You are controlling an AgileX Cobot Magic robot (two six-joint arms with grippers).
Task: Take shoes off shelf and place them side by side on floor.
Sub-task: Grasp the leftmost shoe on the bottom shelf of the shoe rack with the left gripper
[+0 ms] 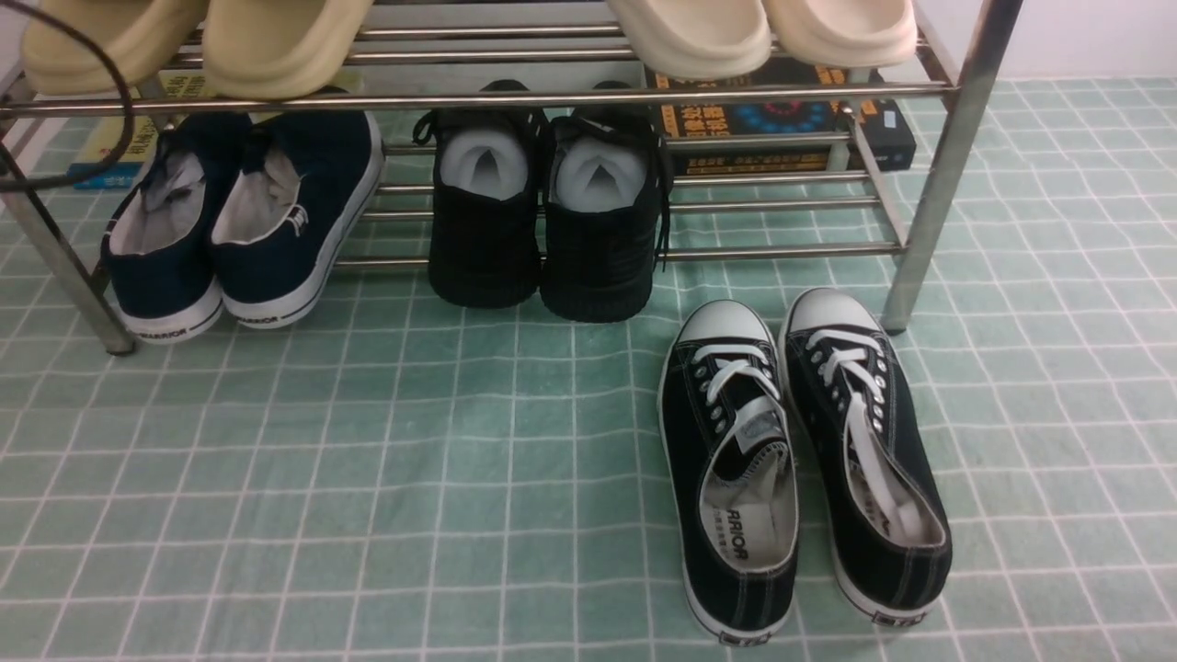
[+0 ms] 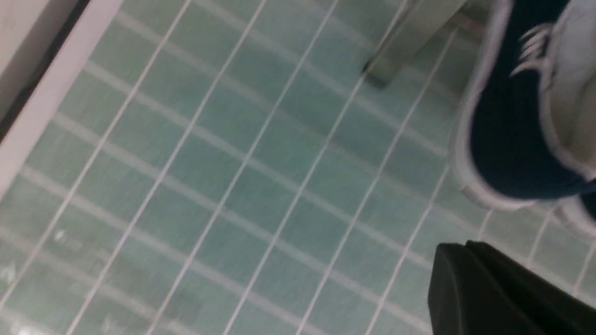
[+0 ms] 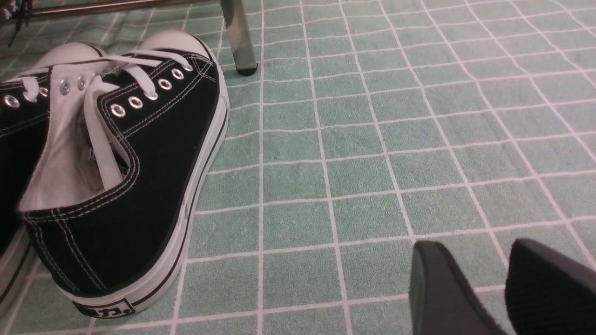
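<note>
Target navy slip-on shoes [image 1: 244, 221]: left end of shelf [image 1: 478, 97], lower tier, heels toward me, long axes front-to-back. My left pincer [image 2: 461, 253] looks closed and empty, near a heel, so the nearer one. My right pincer [image 3: 470, 253] is only partly open.

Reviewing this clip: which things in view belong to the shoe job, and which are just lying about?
Job: silver shelf; navy slip-on shoes at its left end; green grid floor.
Lying about: black lace-up sneakers on the floor; all-black shoes stuffed with paper; cream slippers; books.
</note>
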